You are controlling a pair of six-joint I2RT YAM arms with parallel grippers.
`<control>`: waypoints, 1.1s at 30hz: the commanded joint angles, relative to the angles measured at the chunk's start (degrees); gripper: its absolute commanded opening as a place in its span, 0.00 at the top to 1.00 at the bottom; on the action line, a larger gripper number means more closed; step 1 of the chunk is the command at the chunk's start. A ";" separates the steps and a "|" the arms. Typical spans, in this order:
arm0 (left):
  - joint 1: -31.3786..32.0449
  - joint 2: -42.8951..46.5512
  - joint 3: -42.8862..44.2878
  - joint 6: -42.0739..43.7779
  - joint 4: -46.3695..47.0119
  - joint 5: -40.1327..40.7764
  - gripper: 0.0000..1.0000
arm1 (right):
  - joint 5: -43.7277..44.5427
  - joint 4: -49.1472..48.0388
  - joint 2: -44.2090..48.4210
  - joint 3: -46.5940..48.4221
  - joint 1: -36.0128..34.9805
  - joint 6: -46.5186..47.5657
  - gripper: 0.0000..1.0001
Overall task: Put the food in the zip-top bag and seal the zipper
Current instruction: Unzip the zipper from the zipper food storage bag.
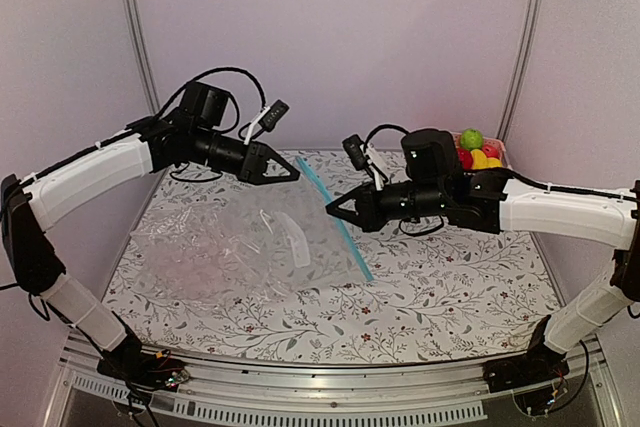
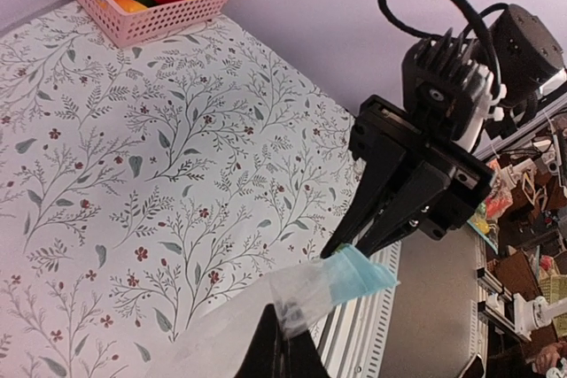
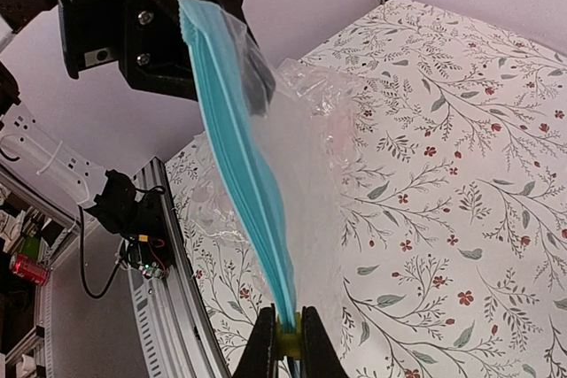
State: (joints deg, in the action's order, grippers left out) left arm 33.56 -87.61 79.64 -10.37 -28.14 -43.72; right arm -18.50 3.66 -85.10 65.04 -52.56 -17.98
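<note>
The clear zip-top bag (image 1: 235,247) lies crumpled on the left of the table, its mouth edge lifted. Its blue-teal zipper (image 1: 335,217) runs from the left gripper toward the table's front. My left gripper (image 1: 293,173) is shut on the bag's far corner (image 2: 306,294), where the strip's end (image 2: 363,273) sticks out. Partway along, my right gripper (image 1: 332,206) is shut on the zipper (image 3: 244,157), fingers pinching the strip (image 3: 289,343). Toy food (image 1: 476,150) sits in the pink basket (image 2: 146,22). No food is inside the bag.
The pink lattice basket (image 1: 503,159) stands at the back right corner by the wall. More crinkled clear plastic (image 1: 180,237) spreads over the left of the flowered tabletop (image 1: 440,277). A metal rail (image 1: 330,387) borders the near edge.
</note>
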 commanded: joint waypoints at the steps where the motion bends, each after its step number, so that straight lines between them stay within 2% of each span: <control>1: -3.34 3.10 -0.80 -0.81 3.18 1.86 1.00 | 0.52 5.76 0.37 -2.09 -0.04 0.39 1.00; 33: -10.90 3.94 -2.09 -4.53 5.58 6.43 1.00 | 2.89 10.09 2.23 -4.64 -0.03 0.27 1.00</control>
State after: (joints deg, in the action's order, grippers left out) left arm 26.06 -85.80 77.82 -13.58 -26.41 -41.91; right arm -15.73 7.38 -83.64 62.22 -52.56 -17.93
